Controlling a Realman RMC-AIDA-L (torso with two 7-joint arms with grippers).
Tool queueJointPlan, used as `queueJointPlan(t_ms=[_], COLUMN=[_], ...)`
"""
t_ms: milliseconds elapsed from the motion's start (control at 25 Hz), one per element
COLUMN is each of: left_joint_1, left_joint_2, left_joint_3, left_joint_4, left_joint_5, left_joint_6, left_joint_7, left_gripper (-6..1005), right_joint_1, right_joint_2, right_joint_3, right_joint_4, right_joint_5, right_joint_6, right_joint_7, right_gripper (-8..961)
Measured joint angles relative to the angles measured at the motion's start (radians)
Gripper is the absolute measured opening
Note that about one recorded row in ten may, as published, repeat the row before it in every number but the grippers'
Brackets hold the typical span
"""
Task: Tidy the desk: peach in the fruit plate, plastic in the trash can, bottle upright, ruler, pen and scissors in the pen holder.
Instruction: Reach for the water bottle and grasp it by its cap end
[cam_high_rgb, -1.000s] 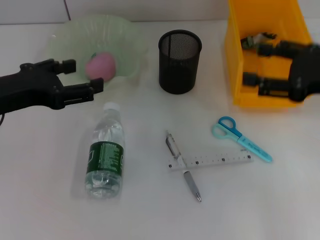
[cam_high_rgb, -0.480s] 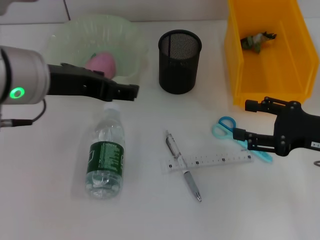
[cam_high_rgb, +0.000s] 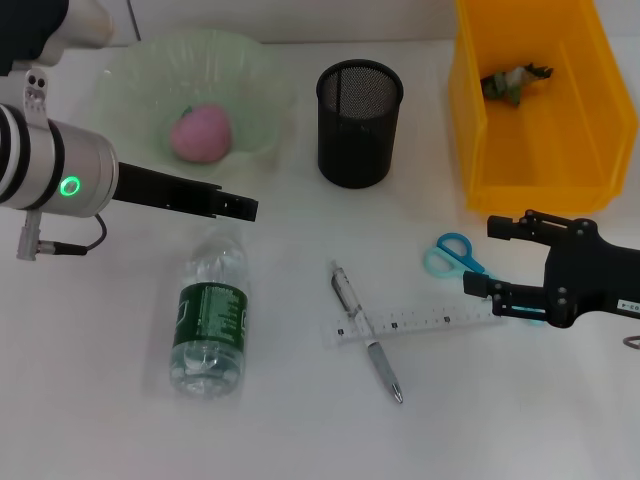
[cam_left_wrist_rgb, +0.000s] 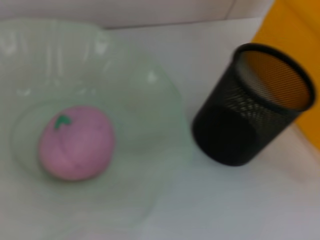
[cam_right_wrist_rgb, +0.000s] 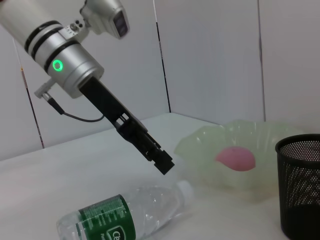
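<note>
**Desk half tidied, my arms over the bottle and the scissors**

The white desk (cam_high_rgb: 90, 420) runs back to a pale panelled wall (cam_right_wrist_rgb: 210, 55). Far right sits the yellow bin (cam_high_rgb: 475, 150), with crumpled plastic (cam_high_rgb: 512, 80) inside it. Far left is the green plate (cam_high_rgb: 250, 80), the pink peach (cam_high_rgb: 201, 135) resting in it. Between them the black mesh holder (cam_high_rgb: 359, 124) stands upright.

My left arm reaches in from the left; my left gripper (cam_high_rgb: 238, 207) hangs just above the cap end of the bottle (cam_high_rgb: 209, 317), which lies on its side, cap toward the plate. I cannot tell how its fingers stand.

My right gripper (cam_high_rgb: 492, 257) is on the right, near the bin, its fingers apart, over the blade end of the blue scissors (cam_high_rgb: 452, 256), holding nothing.

In the middle, the clear ruler (cam_high_rgb: 425, 321) lies flat, with the pen (cam_high_rgb: 366, 331) crossing its left end.
</note>
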Motion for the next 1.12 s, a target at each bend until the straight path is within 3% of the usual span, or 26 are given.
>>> queueJointPlan(t_ms=[40, 320, 840, 1120], left_joint_1=[-0.026, -0.099, -0.140, -0.177], left_joint_2=[0.001, 0.002, 0.003, 0.002], left_joint_3=[-0.022, -0.080, -0.103, -0.123], left_joint_4=[-0.064, -0.215, -0.270, -0.358], left_joint_5=[0.001, 0.042, 0.038, 0.035], left_joint_6=[-0.007, -0.033, -0.042, -0.045], left_joint_7=[0.002, 0.005, 0.006, 0.008], left_gripper=[806, 800, 788, 782], right_joint_1=[0.000, 0.002, 0.034, 0.035], right_joint_2=[0.000, 0.000, -0.001, -0.001], right_joint_3=[-0.001, -0.003, -0.006, -0.005], right_joint_4=[0.001, 0.001, 0.025, 0.028], right_joint_5=[-0.001, -0.002, -0.029, -0.029], right_joint_6=[0.000, 0.002, 0.040, 0.041], right_joint_7=[0.000, 0.006, 0.050, 0.051], right_gripper=[784, 784, 783, 783])
